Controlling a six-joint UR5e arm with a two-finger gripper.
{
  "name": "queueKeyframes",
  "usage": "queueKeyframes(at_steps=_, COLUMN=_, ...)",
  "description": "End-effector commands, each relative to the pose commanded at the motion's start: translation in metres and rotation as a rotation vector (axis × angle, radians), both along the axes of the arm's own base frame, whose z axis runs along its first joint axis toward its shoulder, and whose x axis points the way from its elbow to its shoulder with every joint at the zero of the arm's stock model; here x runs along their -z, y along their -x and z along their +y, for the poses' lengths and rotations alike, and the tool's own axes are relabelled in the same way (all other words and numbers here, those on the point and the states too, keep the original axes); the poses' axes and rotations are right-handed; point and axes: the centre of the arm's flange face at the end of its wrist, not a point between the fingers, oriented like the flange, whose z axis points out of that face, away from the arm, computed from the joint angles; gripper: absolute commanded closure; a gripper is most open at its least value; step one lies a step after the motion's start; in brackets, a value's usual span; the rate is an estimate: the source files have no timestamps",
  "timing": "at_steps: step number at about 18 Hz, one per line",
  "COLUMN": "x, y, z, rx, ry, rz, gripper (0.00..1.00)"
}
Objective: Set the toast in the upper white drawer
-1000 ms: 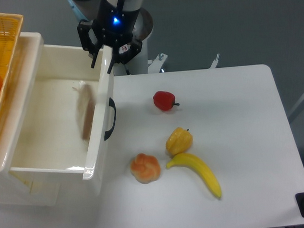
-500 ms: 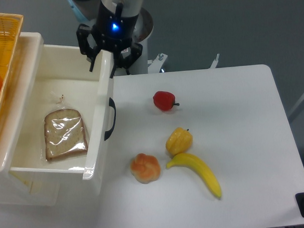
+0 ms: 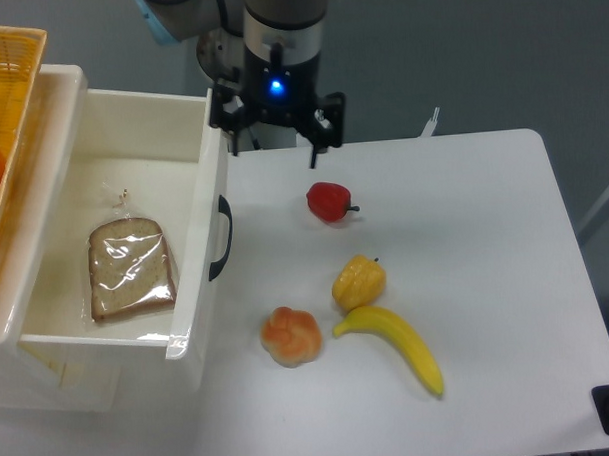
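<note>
Pincer (image 3: 273,141) spread and empty above bench (image 3: 467,282); toast (image 3: 131,267) flat inside upper white drawer (image 3: 200,242), likely light, soft, wrap slippery, best pinched at crust edges

Grey arm, black tool (image 3: 273,144), blue light.

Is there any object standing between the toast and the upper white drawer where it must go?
No. The toast already lies flat on the floor of the upper white drawer, which is open. The gripper is empty, jaws open, over the table edge.
</note>
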Motion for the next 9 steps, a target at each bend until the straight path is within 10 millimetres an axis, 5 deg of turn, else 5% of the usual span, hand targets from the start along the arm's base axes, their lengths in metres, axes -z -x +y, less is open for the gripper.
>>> queueKeyframes(at_steps=4, x=0.020, y=0.005, z=-0.011, rx=0.161, ry=0.120, rz=0.040, gripper=0.00)
queueKeyframes(at_steps=9, x=0.036, y=0.030, z=-0.016, rx=0.140, ry=0.126, rz=0.049, gripper=0.00)
